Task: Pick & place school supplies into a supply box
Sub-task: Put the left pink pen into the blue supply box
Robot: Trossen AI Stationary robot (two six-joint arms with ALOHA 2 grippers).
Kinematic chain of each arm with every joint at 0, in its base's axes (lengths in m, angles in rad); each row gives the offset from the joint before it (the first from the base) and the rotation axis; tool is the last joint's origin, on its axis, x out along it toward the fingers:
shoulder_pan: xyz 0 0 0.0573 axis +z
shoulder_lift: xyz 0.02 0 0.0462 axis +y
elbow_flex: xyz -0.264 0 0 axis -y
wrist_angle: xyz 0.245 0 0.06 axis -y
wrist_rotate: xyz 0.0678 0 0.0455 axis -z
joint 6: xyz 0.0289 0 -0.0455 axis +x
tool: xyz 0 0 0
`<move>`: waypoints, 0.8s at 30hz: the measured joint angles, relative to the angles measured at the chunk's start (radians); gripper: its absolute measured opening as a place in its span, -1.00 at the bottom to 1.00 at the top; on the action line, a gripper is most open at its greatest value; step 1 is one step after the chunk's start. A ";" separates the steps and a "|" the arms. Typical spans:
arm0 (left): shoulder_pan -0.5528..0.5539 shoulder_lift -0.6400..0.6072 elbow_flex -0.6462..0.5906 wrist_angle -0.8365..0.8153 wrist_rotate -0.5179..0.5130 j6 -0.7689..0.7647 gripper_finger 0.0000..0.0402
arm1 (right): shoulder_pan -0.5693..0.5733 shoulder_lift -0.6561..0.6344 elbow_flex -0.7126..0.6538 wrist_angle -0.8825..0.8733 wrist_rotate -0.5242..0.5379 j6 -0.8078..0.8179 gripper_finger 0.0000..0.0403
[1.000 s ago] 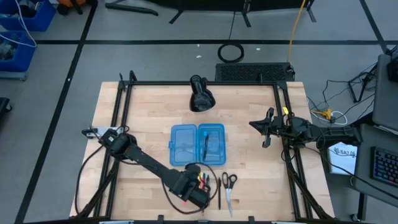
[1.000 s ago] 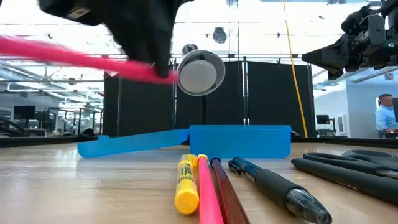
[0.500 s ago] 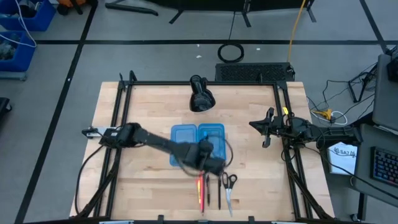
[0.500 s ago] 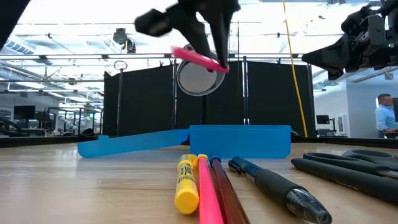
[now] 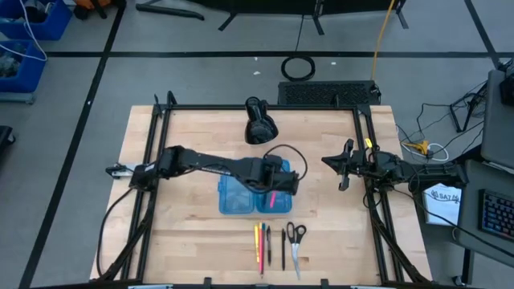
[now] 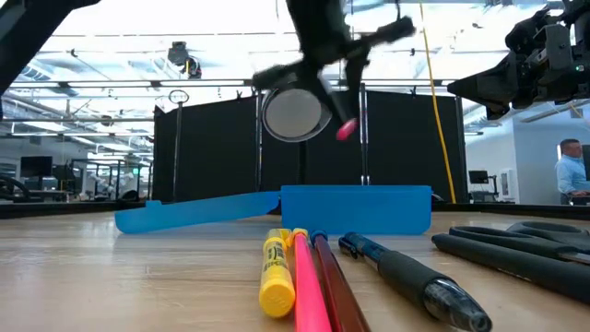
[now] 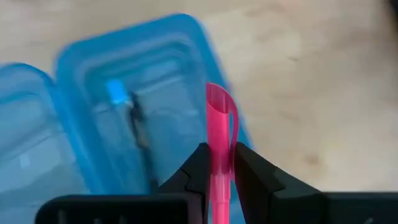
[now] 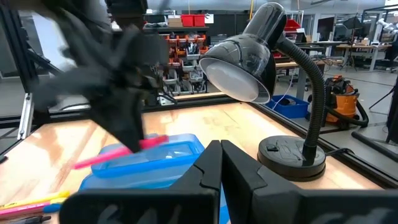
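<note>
My left gripper (image 5: 276, 189) hangs over the right half of the open blue supply box (image 5: 253, 187) and is shut on a pink pen (image 7: 219, 134). In the low view the gripper (image 6: 324, 65) is high above the box (image 6: 355, 208). A dark pen with a blue cap (image 7: 132, 118) lies inside the box. A yellow highlighter (image 6: 275, 272), a pink pen (image 6: 309, 290), a red pencil (image 6: 337, 290), a black pen (image 6: 415, 277) and scissors (image 5: 295, 239) lie on the table near its near edge. My right gripper (image 5: 345, 167) waits shut at the table's right side. My left gripper pinches the pink pen's shaft (image 7: 219, 165) between its two fingers (image 7: 198, 168). The pen juts forward past the fingertips, its rounded end (image 7: 219, 99) over the box. It is lifted clear, slanting above the box (image 8: 118, 153).
A black desk lamp (image 5: 259, 124) stands on the table just beyond the box's far edge; its shade (image 6: 295, 111) sits behind my left gripper in the low view. Bare wood lies left of the box (image 5: 177, 217). A person (image 6: 572, 171) is in the room behind.
My left gripper has carried the pink pen from the row of supplies at the near edge up and toward the far edge, ending over the box's right half. It turned on the way, so the pen's end now faces the low camera.
</note>
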 joint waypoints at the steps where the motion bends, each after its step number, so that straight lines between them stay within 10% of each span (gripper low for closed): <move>1: 0.013 0.000 -0.017 -0.001 0.007 0.000 -0.71 | 0.000 0.000 0.000 0.000 0.000 0.000 -1.00; 24: 0.116 0.002 -0.296 0.084 0.135 -0.042 -0.71 | 0.000 0.000 0.000 -0.001 0.000 0.000 -1.00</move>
